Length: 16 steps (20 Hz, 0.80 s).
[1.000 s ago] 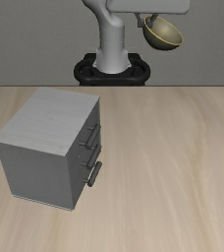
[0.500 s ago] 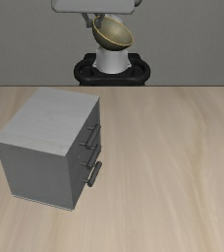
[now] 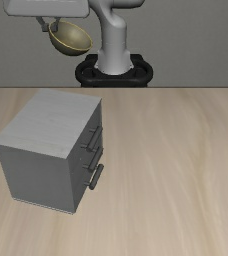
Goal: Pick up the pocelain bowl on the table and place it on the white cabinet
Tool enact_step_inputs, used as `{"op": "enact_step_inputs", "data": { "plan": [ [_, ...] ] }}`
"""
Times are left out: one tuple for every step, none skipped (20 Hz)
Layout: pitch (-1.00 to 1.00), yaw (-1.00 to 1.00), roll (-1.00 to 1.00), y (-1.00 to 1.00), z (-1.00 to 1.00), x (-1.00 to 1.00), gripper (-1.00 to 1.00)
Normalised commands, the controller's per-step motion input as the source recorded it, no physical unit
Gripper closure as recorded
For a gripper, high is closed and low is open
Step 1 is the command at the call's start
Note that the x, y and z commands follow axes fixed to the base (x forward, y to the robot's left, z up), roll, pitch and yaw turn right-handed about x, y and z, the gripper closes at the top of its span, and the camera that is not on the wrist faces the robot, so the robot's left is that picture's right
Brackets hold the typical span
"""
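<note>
Claw: light-grey two-finger gripper [image 3: 49, 22], high at the exterior view's left, clenched on the bowl's rim.
Bowl: glossy olive-gold round porcelain bowl [image 3: 73, 38], airborne just under the claw, tilted, inside partly visible.
Bowl position: well above the light wood-grain table [image 3: 176, 170], higher than the cabinet, well apart from the cabinet top.
Cabinet: white-grey box cabinet [image 3: 51, 125], upright on the table at the exterior view's left.
Drawers: three, on the face toward the exterior view's right, all looking shut, each with a dark bar handle [image 3: 89, 146].
Arm: pale grey arm column [image 3: 113, 45] rising from a black round base [image 3: 114, 73] at the table's far edge, beside the bowl.
</note>
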Motion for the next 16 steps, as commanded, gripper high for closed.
{"op": "enact_step_inputs", "data": {
  "plan": [
    [0.00,0.00,0.00,0.00,0.00,1.00,1.00],
    [0.00,0.00,0.00,0.00,0.00,1.00,1.00],
    [0.00,0.00,0.00,0.00,0.00,1.00,1.00],
    [0.00,0.00,0.00,0.00,0.00,1.00,1.00],
    [0.00,0.00,0.00,0.00,0.00,1.00,1.00],
    [0.00,0.00,0.00,0.00,0.00,1.00,1.00],
    [0.00,0.00,0.00,0.00,0.00,1.00,1.00],
    [0.00,0.00,0.00,0.00,0.00,1.00,1.00],
    [0.00,0.00,0.00,0.00,0.00,1.00,1.00],
    [0.00,0.00,0.00,0.00,-1.00,0.00,1.00],
    [0.00,0.00,0.00,0.00,-1.00,0.00,1.00],
    [0.00,0.00,0.00,0.00,-1.00,0.00,1.00],
    [0.00,0.00,0.00,0.00,-1.00,0.00,1.00],
    [0.00,0.00,0.00,0.00,-1.00,0.00,1.00],
    [0.00,0.00,0.00,0.00,-1.00,0.00,1.00],
    [0.00,0.00,0.00,0.00,-1.00,0.00,1.00]
  ]
}}
